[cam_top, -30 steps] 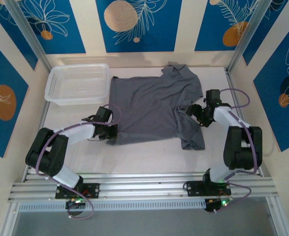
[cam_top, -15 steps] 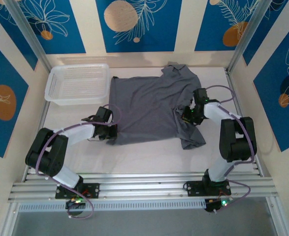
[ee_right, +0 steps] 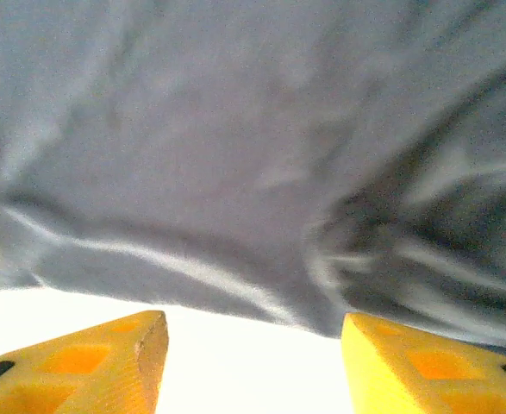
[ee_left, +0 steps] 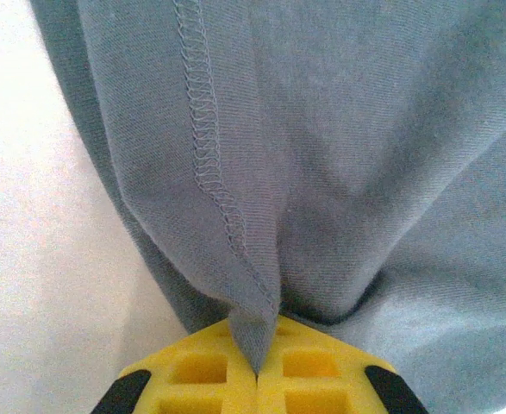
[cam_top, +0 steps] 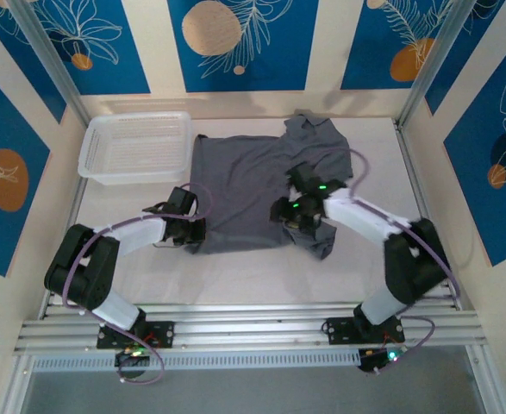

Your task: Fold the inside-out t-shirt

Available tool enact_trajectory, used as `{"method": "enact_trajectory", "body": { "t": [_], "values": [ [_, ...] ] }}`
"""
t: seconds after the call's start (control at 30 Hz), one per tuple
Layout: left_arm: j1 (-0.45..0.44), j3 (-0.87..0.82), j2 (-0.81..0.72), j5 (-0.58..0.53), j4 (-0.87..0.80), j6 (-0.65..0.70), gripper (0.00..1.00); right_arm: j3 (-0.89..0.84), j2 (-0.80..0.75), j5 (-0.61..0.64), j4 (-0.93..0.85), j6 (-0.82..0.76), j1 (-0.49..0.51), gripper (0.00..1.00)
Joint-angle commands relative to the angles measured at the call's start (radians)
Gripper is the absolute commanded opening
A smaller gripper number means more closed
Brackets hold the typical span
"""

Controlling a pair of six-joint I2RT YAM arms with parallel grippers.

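over t-shirt (cam_top: 235, 181), right gripper (cam_top: 287, 216) farther left

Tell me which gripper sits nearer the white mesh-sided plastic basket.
Left. The left gripper pinches the slate-grey t-shirt's near-left corner, just nearside of the white plastic basket. The right gripper sits at the shirt's right side, farther off.

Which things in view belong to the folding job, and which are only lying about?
Belong to the job:
grey t-shirt
left gripper, shut on the shirt's stitched edge
right gripper, open, at the cloth

Only lying about:
white basket, far left, beside the shirt
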Motion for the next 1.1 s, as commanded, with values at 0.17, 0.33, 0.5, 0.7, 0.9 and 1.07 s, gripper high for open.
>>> {"method": "enact_trajectory", "body": {
  "t": [0.17, 0.33, 0.5, 0.7, 0.9, 1.07],
  "values": [
    [0.007, -0.002, 0.003, 0.032, 0.001, 0.011, 0.00, -0.098, -0.032, -0.081, 0.063, 0.003, -0.400, 0.41],
    [0.008, -0.011, -0.007, 0.021, 0.001, 0.007, 0.00, -0.099, 0.057, -0.106, 0.027, -0.012, -0.322, 0.64],
    [0.006, -0.003, 0.001, 0.026, -0.005, 0.009, 0.00, -0.142, 0.083, -0.190, 0.079, 0.040, -0.282, 0.31],
    [0.005, 0.002, -0.013, 0.013, -0.020, 0.013, 0.00, -0.185, -0.090, -0.124, 0.092, 0.218, -0.017, 0.00],
    [0.001, 0.021, 0.014, 0.022, -0.014, 0.014, 0.00, -0.040, 0.125, -0.111, 0.125, 0.277, 0.323, 0.18],
    [0.000, 0.025, 0.005, 0.024, -0.016, 0.016, 0.00, -0.041, -0.049, -0.052, 0.068, 0.228, 0.232, 0.65]
  ]
}}
